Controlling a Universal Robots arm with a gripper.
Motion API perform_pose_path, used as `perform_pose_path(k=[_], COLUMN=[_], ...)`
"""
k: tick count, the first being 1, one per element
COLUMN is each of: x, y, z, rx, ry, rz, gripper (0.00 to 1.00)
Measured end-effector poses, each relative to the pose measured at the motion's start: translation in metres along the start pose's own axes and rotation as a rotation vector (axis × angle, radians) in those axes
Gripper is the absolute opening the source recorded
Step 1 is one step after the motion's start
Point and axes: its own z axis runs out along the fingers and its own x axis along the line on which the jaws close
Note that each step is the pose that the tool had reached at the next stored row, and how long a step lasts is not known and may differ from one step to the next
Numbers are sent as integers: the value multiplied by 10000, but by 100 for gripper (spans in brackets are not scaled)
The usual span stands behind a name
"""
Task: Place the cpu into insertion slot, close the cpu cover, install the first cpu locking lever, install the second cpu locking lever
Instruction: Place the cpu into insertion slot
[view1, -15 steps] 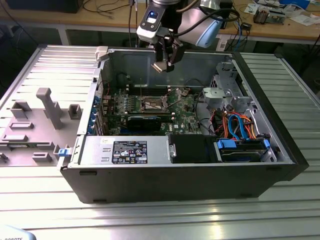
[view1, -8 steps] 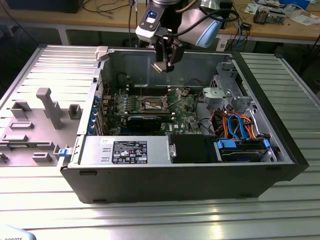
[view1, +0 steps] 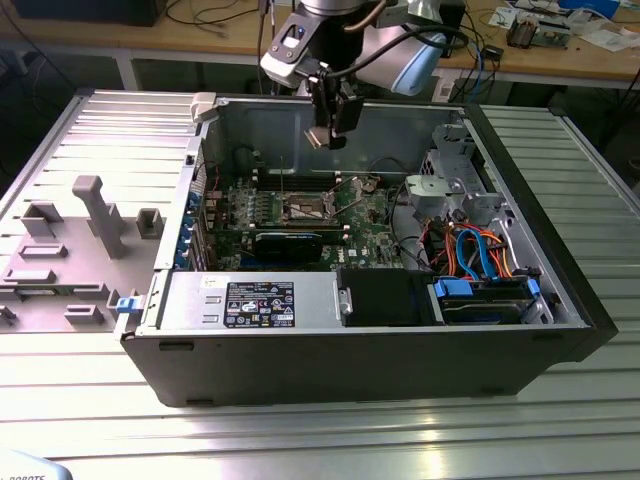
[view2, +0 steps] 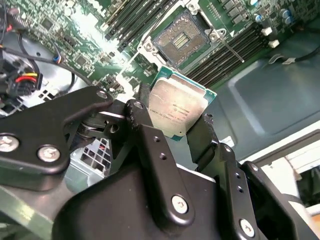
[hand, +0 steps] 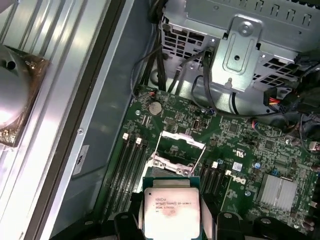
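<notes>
Second wrist view, cpu (view2: 178, 104) pinched in claw (view2: 171, 115), insertion slot (view2: 182, 42) beyond

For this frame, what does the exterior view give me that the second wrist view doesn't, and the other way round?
The exterior view adds the whole open computer case on the ribbed table, a grey parts tray at the exterior view's left, and blue and orange cables. The second wrist view adds a close look at the gripper clamped on the chip by its edges, and at the socket with its pin field bare. Both show the chip held over the green board, with the socket empty.
</notes>
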Motion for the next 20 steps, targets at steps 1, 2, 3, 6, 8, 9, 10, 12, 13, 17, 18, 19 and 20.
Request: perform_pose_path(k=[1,2,3,6,8,9,10,12,13,17,18,19,20], x=[0,0,0,-2,-3,-3,-3,-4,-4,-5,-5,-5,-6], y=[-1,-2,-2,0,2,1,1,0,-2,-5,-7,-9,-10], z=[9,20,26,37,51,55,59,79,91,132,160,176,191], rx=[9,20,32,207,435,446,445,440,437,429,424,421,419], ry=[-4,-9,-9,37,100,100,97,85,79,56,41,36,29], rz=[80,183,250,360,452,495,549,753,860,1206,1408,1507,1597], gripper=[54,54,54,54,54,54,54,54,54,54,54,54,54])
